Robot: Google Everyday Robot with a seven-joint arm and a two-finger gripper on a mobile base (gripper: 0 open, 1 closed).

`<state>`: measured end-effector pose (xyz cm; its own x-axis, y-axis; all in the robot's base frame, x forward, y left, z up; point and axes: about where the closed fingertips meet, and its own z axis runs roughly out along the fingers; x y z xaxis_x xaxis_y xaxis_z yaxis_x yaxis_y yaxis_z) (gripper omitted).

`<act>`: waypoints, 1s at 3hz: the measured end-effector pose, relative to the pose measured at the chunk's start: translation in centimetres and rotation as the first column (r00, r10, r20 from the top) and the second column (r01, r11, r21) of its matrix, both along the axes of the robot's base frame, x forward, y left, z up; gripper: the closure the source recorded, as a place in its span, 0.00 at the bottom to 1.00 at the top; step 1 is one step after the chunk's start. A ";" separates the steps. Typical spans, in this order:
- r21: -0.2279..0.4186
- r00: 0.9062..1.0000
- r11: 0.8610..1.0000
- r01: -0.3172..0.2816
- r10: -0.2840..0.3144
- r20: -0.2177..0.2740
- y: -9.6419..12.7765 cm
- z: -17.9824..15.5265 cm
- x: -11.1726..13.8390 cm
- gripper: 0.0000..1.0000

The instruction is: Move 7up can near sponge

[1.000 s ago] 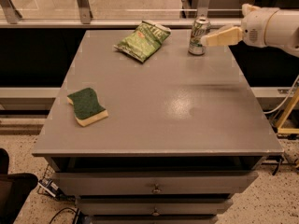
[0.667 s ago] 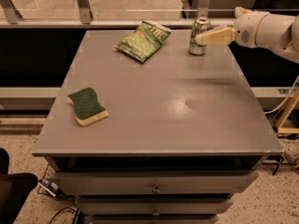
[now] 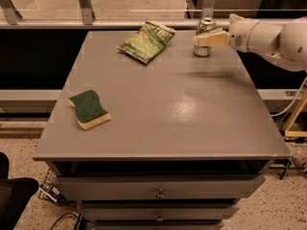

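Observation:
The 7up can (image 3: 202,51) stands upright near the far right edge of the grey table (image 3: 163,109). My gripper (image 3: 202,38) reaches in from the right at the can's mid height and covers part of its body. The white arm (image 3: 268,36) stretches off to the right behind it. The sponge (image 3: 88,109), dark green on top with a pale yellow base, lies flat near the table's left edge, far from the can.
A flat green snack bag (image 3: 146,41) lies at the far middle of the table, left of the can. A glass partition with metal posts (image 3: 84,4) runs behind the table. Drawers (image 3: 158,188) sit below the front edge.
My gripper has moved left towards the can and now overlaps it. The can, sponge and bag have stayed in place.

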<state>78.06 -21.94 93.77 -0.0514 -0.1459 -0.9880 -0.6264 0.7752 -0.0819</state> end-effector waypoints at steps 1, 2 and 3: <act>0.068 1.000 0.998 0.002 -0.004 0.025 0.1 -1.2 1.6 0.00; 0.120 0.998 0.993 0.003 -0.011 0.059 0.2 -2.0 2.7 0.00; 0.142 0.996 0.990 0.004 -0.016 0.087 0.6 -2.5 3.5 0.16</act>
<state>81.54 -21.31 91.22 0.0351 -0.0037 -0.9994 -0.6140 0.7889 -0.0245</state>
